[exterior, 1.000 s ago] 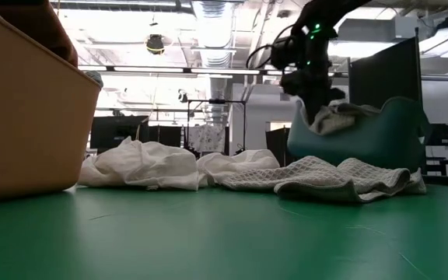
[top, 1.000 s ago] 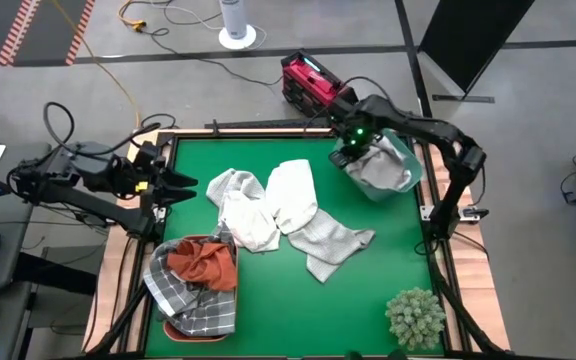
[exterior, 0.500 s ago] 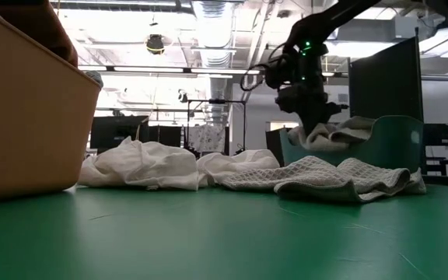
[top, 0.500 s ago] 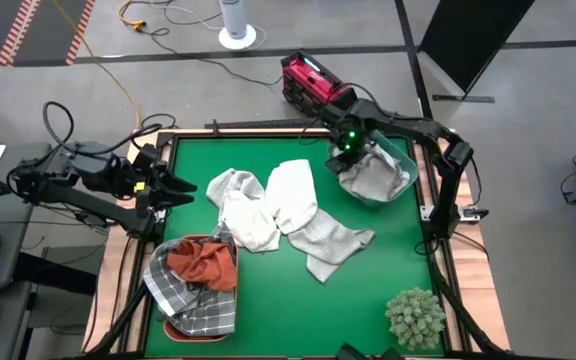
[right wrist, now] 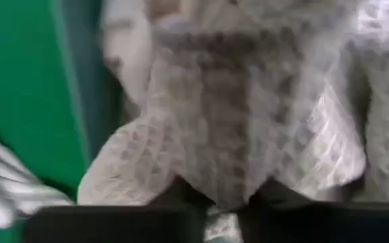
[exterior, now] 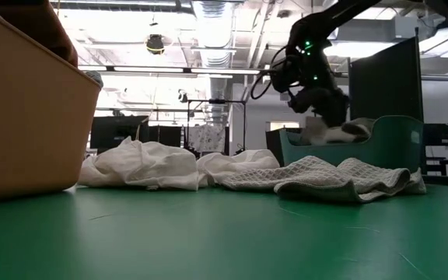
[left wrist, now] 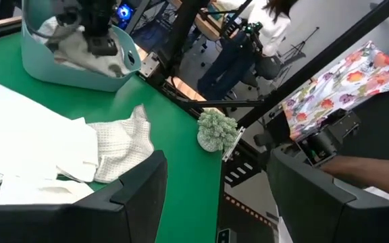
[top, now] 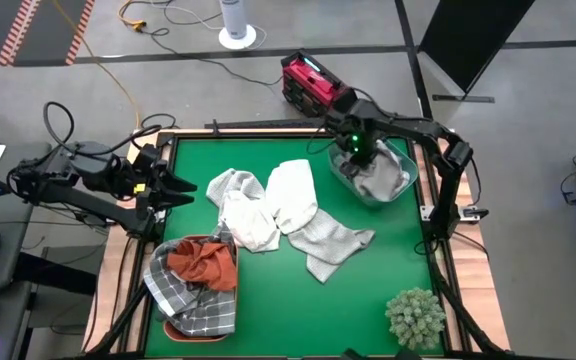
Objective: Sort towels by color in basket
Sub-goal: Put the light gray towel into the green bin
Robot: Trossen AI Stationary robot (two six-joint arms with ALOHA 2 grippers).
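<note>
A teal basket (top: 404, 162) stands at the table's far right and holds a pale waffle-weave towel (top: 380, 181). My right gripper (top: 356, 152) points down into it and is part open at that towel (right wrist: 248, 101). Three pale towels (top: 240, 208), (top: 293, 194), (top: 334, 241) lie spread on the green mat in the middle. An orange basket (top: 173, 328) at the near left holds a rust-orange towel (top: 204, 262) and a grey checked towel (top: 193, 303). My left gripper (top: 184, 187) waits open over the table's left edge. My right gripper has a raised fold of the waffle towel (right wrist: 223, 194) between its two part-open fingers (right wrist: 296, 217). It comes from above, pointing steeply down into the teal basket. The rest of the towel lies bunched in the basket (exterior: 341, 131).
A spiky pale-green plant ball (top: 415, 316) sits at the near right corner. A wooden rim (top: 438, 262) frames the mat. Bare green mat shows along the near edge between the orange basket and the plant. A person stands beyond the table in the left wrist view (left wrist: 262, 27).
My right gripper has sunk toward the teal basket and swung its fingers toward the table's right. The basket, tilted up a second ago, has settled level on the mat and slid slightly toward the table's left. The towel has dropped lower inside it.
</note>
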